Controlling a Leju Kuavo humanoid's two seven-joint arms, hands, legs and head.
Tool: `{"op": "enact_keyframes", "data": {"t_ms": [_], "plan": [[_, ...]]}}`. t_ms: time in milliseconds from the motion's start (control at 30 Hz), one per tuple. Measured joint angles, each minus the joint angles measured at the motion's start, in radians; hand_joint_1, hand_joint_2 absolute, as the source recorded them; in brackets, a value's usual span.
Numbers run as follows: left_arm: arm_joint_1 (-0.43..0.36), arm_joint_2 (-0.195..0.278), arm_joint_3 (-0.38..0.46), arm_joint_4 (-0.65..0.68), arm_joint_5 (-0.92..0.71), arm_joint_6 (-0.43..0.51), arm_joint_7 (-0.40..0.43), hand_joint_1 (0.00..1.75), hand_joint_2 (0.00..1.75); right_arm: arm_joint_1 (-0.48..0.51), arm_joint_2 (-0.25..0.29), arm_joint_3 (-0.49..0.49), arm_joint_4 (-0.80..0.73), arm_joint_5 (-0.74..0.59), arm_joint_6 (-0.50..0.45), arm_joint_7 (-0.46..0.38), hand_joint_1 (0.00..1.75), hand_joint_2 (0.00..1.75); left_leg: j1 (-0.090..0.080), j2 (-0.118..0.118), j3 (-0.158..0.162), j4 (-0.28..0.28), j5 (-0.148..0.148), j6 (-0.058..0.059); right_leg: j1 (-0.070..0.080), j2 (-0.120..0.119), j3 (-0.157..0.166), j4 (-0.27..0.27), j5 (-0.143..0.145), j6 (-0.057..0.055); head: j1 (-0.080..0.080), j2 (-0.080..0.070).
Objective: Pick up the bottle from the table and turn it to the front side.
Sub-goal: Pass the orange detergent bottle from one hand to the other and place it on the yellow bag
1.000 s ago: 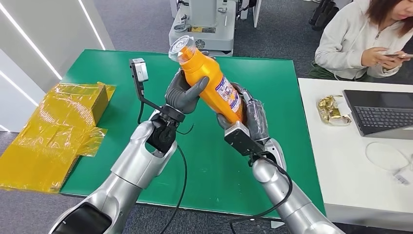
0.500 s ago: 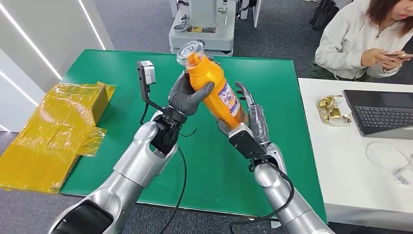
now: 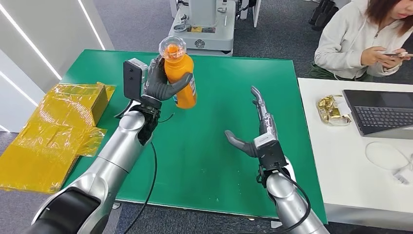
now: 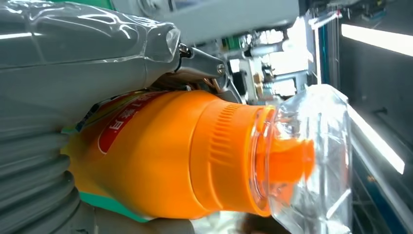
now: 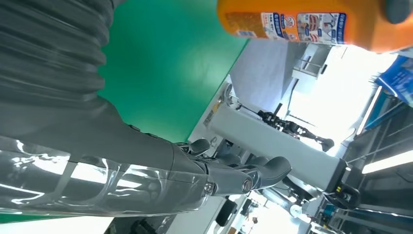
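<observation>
The left hand (image 3: 160,84) grasps the orange plastic bottle with a clear cap (image 3: 179,73), holding it upright and lifted above the green desk (image 3: 209,146), thumb wrapped across the front of the body and the fingers behind. In the left wrist view the bottle (image 4: 195,156) lies against the ribbed grey palm (image 4: 44,161), its ribbed orange collar and clear cap standing out past the hand; a red label with white characters shows on its side. The right hand (image 3: 258,131) is released, palm toward the bottle, fingers straight and apart, thumb stuck out to the side, holding nothing. It is well apart from the bottle, with a broad stretch of bare green surface between the two hands and more of it below the right hand toward the near edge. In the right wrist view the bottle's printed label (image 5: 292,24) shows beyond the spread fingers (image 5: 253,175).

Beyond the right hand's outer side the green desk ends and a white desk (image 3: 350,161) begins, carrying a dark laptop (image 3: 380,112), a crumpled gold foil wrapper (image 3: 331,108) and a white cable (image 3: 389,158). A person in a pale hooded top (image 3: 363,36) sits behind it, holding a phone. On the left hand's outer side, yellow film-wrapped cartons (image 3: 53,131) lie over the desk's edge. Past the far edge, beyond the bottle, stands a grey machine (image 3: 204,24) on grey carpet.
</observation>
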State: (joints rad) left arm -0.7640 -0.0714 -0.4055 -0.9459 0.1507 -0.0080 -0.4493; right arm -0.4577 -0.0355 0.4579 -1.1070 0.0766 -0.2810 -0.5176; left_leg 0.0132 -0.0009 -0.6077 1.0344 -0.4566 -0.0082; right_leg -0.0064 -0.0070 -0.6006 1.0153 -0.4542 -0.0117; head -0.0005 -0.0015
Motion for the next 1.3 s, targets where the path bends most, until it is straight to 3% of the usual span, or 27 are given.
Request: {"op": "enact_keyframes", "data": {"t_ms": [67,200,333,400,633,900,1133,1300], "plan": [[-0.008,0.015,0.004,0.006,-0.092,0.060,-0.023,1.75,1.75,0.015,-0.015,0.011,-0.030,-0.018,-0.005,-0.007,0.00,1.75,0.000,0.000,0.000,0.000,0.000,0.000,0.000,0.000,0.000,0.000,0.000,0.000,0.000,0.000],[-0.049,0.059,-0.009,0.026,-0.417,0.269,-0.029,1.75,1.75,0.049,-0.046,0.036,-0.107,-0.037,-0.023,-0.014,0.00,1.75,0.000,0.000,0.000,0.000,0.000,0.000,0.000,0.000,0.000,0.000,0.000,0.000,0.000,0.000],[-0.120,0.108,-0.065,0.080,-0.847,0.480,0.083,1.75,1.75,0.059,-0.071,0.057,-0.176,-0.044,-0.036,-0.004,0.00,1.75,0.000,0.000,0.000,0.000,0.000,0.000,0.000,0.000,0.000,0.000,0.000,0.000,0.000,0.000],[-0.153,0.132,-0.101,0.112,-1.010,0.522,0.145,1.75,1.75,0.059,-0.081,0.062,-0.201,-0.046,-0.038,0.002,0.00,1.75,0.000,0.001,0.000,0.000,0.000,0.000,0.000,0.001,0.000,0.000,0.000,0.000,0.000,0.000],[-0.198,0.190,-0.170,0.181,-1.245,0.544,0.253,1.75,1.75,0.063,-0.100,0.069,-0.249,-0.047,-0.043,0.005,0.00,1.75,0.000,0.002,0.000,0.000,0.000,0.000,0.000,0.002,0.000,0.000,0.000,0.000,0.000,0.000],[-0.182,0.251,-0.192,0.218,-1.400,0.544,0.310,1.75,1.75,0.105,-0.130,0.053,-0.298,-0.030,-0.066,0.002,0.00,1.75,0.000,0.002,0.000,0.000,0.000,0.000,0.000,0.002,-0.001,0.000,0.000,0.000,0.000,0.000],[-0.100,0.313,-0.191,0.222,-1.497,0.534,0.363,1.75,1.75,0.154,-0.155,0.016,-0.328,-0.006,-0.069,-0.008,0.00,1.75,0.000,0.004,0.001,-0.001,0.000,0.000,0.000,0.004,0.000,0.000,0.000,0.000,0.000,0.000],[0.067,0.397,-0.137,0.185,-1.585,0.519,0.426,1.75,1.75,0.216,-0.160,-0.042,-0.348,0.039,-0.057,-0.009,0.00,1.75,0.000,0.007,0.002,-0.001,-0.001,-0.002,0.000,0.008,-0.001,0.000,-0.001,-0.001,0.000,0.000]]}}
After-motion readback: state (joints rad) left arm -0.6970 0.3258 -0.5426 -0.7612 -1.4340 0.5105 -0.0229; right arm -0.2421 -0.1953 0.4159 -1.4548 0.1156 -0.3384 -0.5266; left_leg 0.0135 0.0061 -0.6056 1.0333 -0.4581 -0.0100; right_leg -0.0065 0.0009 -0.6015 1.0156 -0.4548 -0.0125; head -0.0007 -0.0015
